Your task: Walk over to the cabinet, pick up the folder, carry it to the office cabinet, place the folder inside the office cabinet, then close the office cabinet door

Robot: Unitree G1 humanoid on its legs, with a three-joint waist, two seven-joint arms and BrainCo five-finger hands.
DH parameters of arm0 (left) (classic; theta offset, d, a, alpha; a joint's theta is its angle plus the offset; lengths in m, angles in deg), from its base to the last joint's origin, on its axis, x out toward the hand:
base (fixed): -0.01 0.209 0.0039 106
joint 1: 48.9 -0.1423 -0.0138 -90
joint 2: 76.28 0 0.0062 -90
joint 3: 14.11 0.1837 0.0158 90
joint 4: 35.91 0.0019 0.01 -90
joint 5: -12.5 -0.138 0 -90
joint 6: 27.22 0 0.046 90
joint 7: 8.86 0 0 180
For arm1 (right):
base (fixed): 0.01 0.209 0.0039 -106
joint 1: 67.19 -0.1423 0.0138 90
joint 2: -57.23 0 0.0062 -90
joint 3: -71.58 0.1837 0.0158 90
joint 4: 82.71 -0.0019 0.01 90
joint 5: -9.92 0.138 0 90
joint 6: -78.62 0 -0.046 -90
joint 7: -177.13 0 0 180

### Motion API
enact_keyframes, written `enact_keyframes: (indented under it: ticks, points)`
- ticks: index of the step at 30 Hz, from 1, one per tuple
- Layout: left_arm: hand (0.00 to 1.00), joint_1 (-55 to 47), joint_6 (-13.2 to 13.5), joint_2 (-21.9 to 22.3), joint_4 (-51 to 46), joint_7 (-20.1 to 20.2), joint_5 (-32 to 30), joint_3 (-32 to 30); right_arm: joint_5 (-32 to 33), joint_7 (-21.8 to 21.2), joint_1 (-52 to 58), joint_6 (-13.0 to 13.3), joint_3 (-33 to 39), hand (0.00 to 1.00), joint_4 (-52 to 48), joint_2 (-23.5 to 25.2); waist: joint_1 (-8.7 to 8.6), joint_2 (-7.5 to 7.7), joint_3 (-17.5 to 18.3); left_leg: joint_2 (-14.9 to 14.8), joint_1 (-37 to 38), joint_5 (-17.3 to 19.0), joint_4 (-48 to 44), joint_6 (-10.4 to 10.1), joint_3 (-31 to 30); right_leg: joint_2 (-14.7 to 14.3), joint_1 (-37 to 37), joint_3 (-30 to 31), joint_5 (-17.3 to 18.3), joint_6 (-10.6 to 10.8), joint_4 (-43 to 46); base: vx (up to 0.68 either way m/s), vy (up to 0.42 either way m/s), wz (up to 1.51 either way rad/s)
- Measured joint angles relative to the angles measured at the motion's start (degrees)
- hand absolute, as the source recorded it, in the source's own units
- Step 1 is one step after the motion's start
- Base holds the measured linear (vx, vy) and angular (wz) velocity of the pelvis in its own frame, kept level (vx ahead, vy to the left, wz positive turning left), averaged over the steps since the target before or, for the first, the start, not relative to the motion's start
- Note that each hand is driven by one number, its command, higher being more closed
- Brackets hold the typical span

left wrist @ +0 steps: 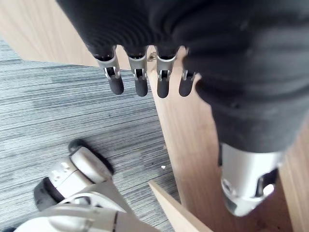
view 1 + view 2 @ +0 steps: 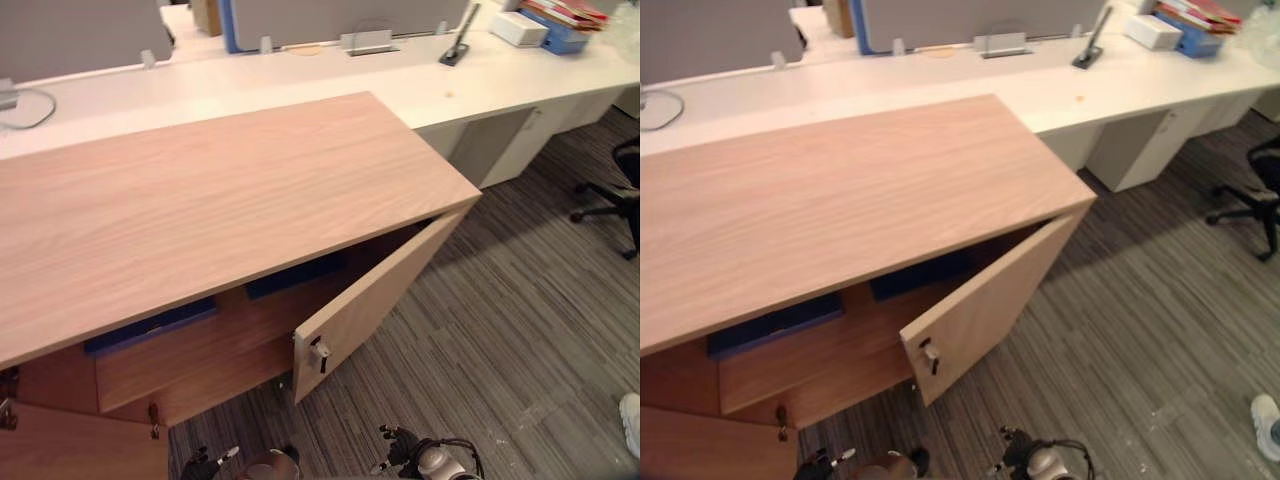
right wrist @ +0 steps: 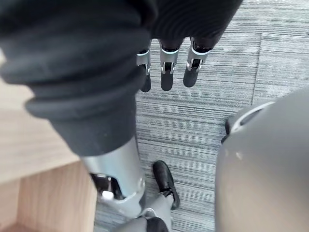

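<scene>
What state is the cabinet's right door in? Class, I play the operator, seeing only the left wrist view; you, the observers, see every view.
Observer: The right door stands partly open, swung out over the carpet.
Operator: Is anything inside?
Observer: Blue folders lie flat inside, just under the cabinet top.
Operator: Where is the right hand?
Observer: The right hand hangs open above the carpet, holding nothing.

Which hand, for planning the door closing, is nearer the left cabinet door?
Left. The left hand hangs beside the left door; the right hand hangs farther right, over carpet.
</scene>
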State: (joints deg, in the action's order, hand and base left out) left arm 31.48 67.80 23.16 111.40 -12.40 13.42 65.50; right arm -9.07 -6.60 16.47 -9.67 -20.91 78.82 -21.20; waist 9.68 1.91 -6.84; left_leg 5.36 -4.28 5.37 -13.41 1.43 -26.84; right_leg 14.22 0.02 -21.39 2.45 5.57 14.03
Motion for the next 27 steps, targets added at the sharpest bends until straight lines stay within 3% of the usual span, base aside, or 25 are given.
enact_keyframes:
  ticks: [1,4,6,12,17,18,19,20,22,24,27]
  points:
    - [0.00,0.2,-0.1,-0.2,0.3,-0.2,-0.9,0.2,2.1,0.7,0.7,-0.3,2.2,0.00,0.0,0.4,-0.47,0.21,0.1,0.4,0.2,-0.1,0.0,-0.5,-1.7,-1.2,-0.4,2.9,0.0,0.5,-2.2,0.05,-0.126,0.73]
    - [0.00,0.6,-0.1,-0.4,0.4,-0.6,-2.7,-0.3,5.9,1.4,2.7,-0.6,5.4,0.00,-1.3,1.5,-0.86,1.77,1.1,2.7,0.7,0.1,0.3,-1.7,-4.6,-0.5,-1.1,2.8,-2.2,1.3,-6.2,0.04,-0.194,0.68]
    - [0.00,0.4,-0.2,0.5,0.7,-1.1,-2.6,-2.4,6.5,1.5,3.2,-0.6,5.7,0.00,-3.1,2.8,-1.01,1.78,1.8,2.4,-0.7,0.8,0.5,-2.9,-5.2,-1.0,-1.5,2.0,-0.6,3.0,-8.9,0.03,-0.235,0.13]
    - [0.00,0.4,-0.3,0.2,1.7,-1.3,-0.2,-3.1,6.6,1.5,4.8,-0.6,5.8,0.00,-3.2,3.5,-2.91,1.72,2.2,-0.8,-1.0,1.8,0.0,-5.2,-8.8,-5.3,-3.9,-1.4,0.2,1.8,-11.3,0.00,-0.188,0.24]
    - [0.00,0.8,-0.3,-0.1,1.6,-1.6,0.2,-2.8,6.6,1.7,4.4,-0.5,5.5,0.00,-3.2,3.3,-3.91,1.79,1.4,0.1,-3.1,3.1,-4.7,-7.1,-10.4,-6.2,-5.4,-4.0,0.4,1.3,-11.3,-0.04,-0.080,0.33]
    - [0.00,1.3,-0.3,-0.4,1.6,-1.6,0.4,-2.6,6.6,1.7,4.2,-0.4,5.7,0.00,-3.0,3.3,-4.32,1.97,0.8,-0.3,-4.7,3.9,-6.5,-5.8,-5.6,-6.1,-6.0,-5.7,0.6,0.9,-11.0,-0.11,-0.032,0.53]
    - [0.00,1.6,-0.3,-0.5,1.6,-1.7,0.8,-2.3,6.6,1.7,4.0,-0.4,5.7,0.00,-2.3,3.3,-4.47,1.72,0.6,-2.8,-6.9,4.5,-7.8,-3.9,1.6,-6.2,-6.3,-6.8,0.7,0.8,-10.8,-0.16,-0.021,0.63]
    - [0.00,2.0,-0.3,-0.5,1.6,-1.8,1.2,-2.1,6.7,1.7,3.6,-0.4,5.7,0.00,-1.9,3.1,-4.54,1.68,0.1,-7.2,-9.2,4.6,-10.5,-3.4,12.7,-6.2,-6.8,-8.0,1.2,0.8,-10.5,-0.14,0.010,0.51]
    - [0.00,1.7,-0.3,-0.3,1.6,-1.8,1.3,-1.7,7.0,1.8,3.6,-0.4,5.9,0.00,-2.0,2.3,-4.52,1.05,-0.4,-11.8,-10.7,4.9,-14.7,-3.3,25.3,-5.6,-7.2,-8.5,2.5,1.5,-9.4,-0.05,0.173,0.25]
    - [0.00,0.8,-0.3,-0.7,1.6,-1.8,1.4,-1.2,7.1,2.0,3.6,-0.4,6.0,0.00,-2.0,2.6,-3.83,1.60,-0.5,-11.0,-10.8,5.4,-14.8,-2.9,28.2,-3.6,-6.8,-7.7,2.9,2.2,-8.3,0.08,0.291,-0.16]
    - [0.00,0.8,-0.5,-1.3,1.6,-1.5,1.3,0.4,7.8,2.1,3.7,-0.5,8.7,0.00,-2.0,2.9,-4.25,1.94,-0.5,-6.1,-11.0,4.3,-11.3,-0.6,28.0,-0.5,-5.1,-5.9,2.9,2.1,-9.8,0.13,0.236,0.25]
